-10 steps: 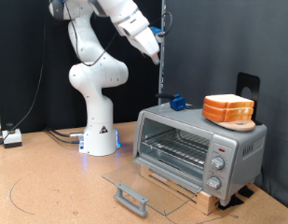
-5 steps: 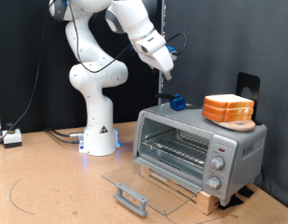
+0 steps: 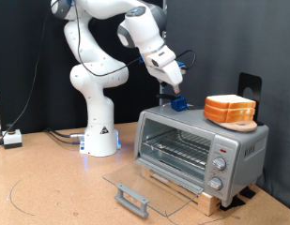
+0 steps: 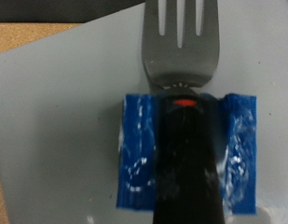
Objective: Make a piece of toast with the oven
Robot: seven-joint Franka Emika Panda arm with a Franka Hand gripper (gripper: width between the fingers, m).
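Observation:
The silver oven [image 3: 234, 148] stands on a wooden base at the exterior view's right, its glass door [image 3: 135, 183] folded down flat and the wire rack [image 3: 177, 147] bare. A stack of bread slices lies on the oven's top at its right end. A fork with a blue-wrapped handle [image 3: 179, 103] lies on the oven's top at its left end. My gripper [image 3: 172, 91] hangs just above that fork. The wrist view shows the fork [image 4: 181, 42] and its blue wrap [image 4: 134, 163] close up on the grey oven top [image 4: 60, 112]; no fingers show there.
The white arm base [image 3: 99, 131] stands on the brown table at the oven's left. The door handle [image 3: 131, 199] juts out towards the exterior view's bottom. Cables [image 3: 13, 141] lie at the far left. A black bracket [image 3: 249, 86] stands behind the bread.
The arm has swung down and to the exterior view's right, bringing the gripper from high above the table to just over the blue-handled fork on the oven.

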